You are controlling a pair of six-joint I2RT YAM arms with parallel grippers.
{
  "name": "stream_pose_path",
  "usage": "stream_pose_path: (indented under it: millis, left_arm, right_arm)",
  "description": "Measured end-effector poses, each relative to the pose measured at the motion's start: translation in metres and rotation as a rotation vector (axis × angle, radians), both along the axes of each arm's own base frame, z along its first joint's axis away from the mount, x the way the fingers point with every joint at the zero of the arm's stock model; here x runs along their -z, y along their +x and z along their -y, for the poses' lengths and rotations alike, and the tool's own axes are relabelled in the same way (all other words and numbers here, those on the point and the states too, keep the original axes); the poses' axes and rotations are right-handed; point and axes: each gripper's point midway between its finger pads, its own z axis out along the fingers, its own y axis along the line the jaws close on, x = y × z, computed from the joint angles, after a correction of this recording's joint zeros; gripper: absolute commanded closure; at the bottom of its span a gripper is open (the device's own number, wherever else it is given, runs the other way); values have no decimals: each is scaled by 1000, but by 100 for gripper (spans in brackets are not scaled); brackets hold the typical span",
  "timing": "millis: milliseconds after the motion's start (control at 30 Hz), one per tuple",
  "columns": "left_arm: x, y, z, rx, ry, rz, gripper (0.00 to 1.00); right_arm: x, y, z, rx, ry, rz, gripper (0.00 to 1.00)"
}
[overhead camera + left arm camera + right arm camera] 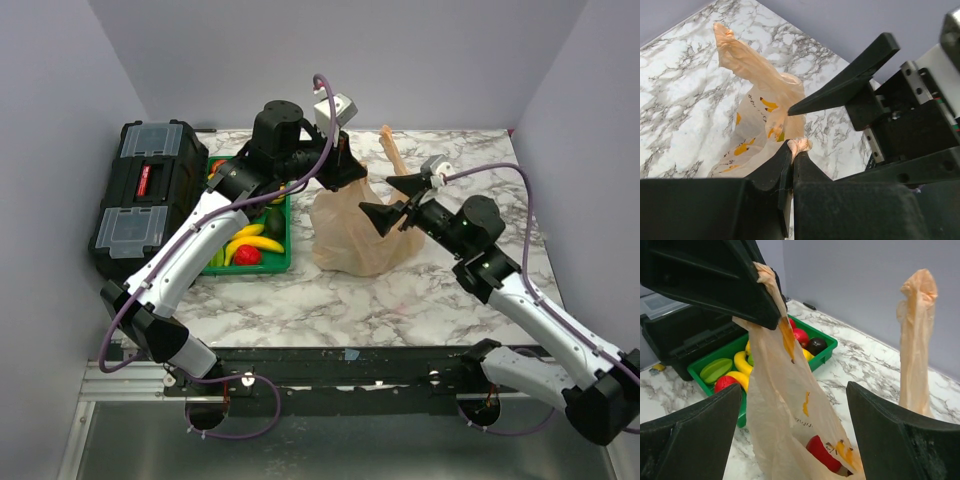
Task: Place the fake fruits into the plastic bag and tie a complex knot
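Observation:
The pale peach plastic bag (360,238) stands on the marble table right of the tray. My left gripper (341,165) is shut on one bag handle (800,146) and holds it up; in the left wrist view the jaws (792,152) pinch the bunched plastic. The other handle (391,150) sticks up free (915,340). My right gripper (397,205) is open, its fingers (695,435) on either side of the bag's body (785,405) without touching it. A red fruit (822,452) shows through the bag. More fake fruits (252,242) lie in the tray: bananas (742,365), red, green, dark purple (816,345).
The green tray (283,262) sits left of the bag. A black toolbox (150,195) stands at the far left beside the tray. Grey walls close in the table at the back and sides. Bare marble lies in front of the bag.

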Motion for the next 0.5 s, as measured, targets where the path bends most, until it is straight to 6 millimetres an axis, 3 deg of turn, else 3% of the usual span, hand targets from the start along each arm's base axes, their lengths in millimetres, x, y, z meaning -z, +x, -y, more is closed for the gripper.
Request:
stream_pose_path:
  millis: [167, 333, 500]
  left_arm:
    - [0, 2, -1, -29, -9, -24, 100]
    - [-1, 3, -1, -48, -21, -50, 100]
    - [-1, 2, 0, -55, -37, -82, 100]
  right_arm:
    - [15, 18, -28, -14, 3, 1, 6]
    - [11, 24, -58, -46, 35, 79, 6]
    - [7, 29, -78, -52, 66, 155, 12]
